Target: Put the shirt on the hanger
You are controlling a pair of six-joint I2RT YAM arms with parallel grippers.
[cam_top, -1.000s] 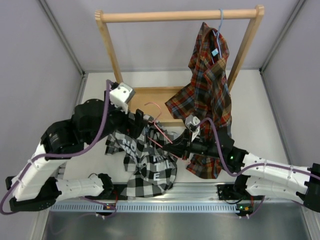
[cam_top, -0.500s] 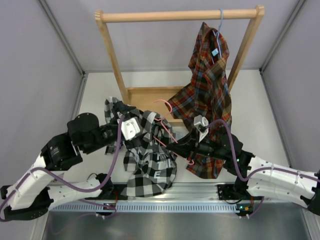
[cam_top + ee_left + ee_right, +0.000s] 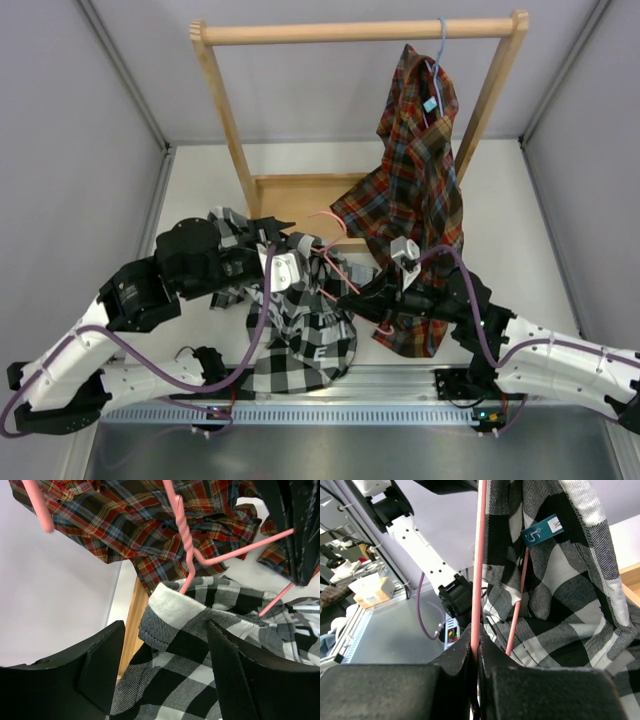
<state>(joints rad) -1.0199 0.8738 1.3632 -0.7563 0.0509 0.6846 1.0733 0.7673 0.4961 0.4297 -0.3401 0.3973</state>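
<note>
The black-and-white check shirt (image 3: pixel 300 345) hangs bunched at the table's front, draped partly over the pink hanger (image 3: pixel 338 262). My right gripper (image 3: pixel 345 296) is shut on one pink wire of the hanger (image 3: pixel 479 555) and holds it up inside the shirt (image 3: pixel 560 590). My left gripper (image 3: pixel 290 272) is open; its jaws stand wide apart around the shirt's collar (image 3: pixel 200 610), just below the hanger's twisted neck (image 3: pixel 185 535). In the left wrist view the gripper (image 3: pixel 165 630) has fabric lying between its fingers.
A wooden rack (image 3: pixel 360 32) stands at the back with a wooden base (image 3: pixel 290 195). A red plaid shirt (image 3: pixel 415 170) hangs from it on a light blue hanger (image 3: pixel 440 50), close behind my right arm. Grey walls stand on both sides.
My left gripper has come down and to the right from near the rack post to the hanger's neck, its open jaws now around the shirt collar. My right gripper has kept its hold and shifted slightly.
</note>
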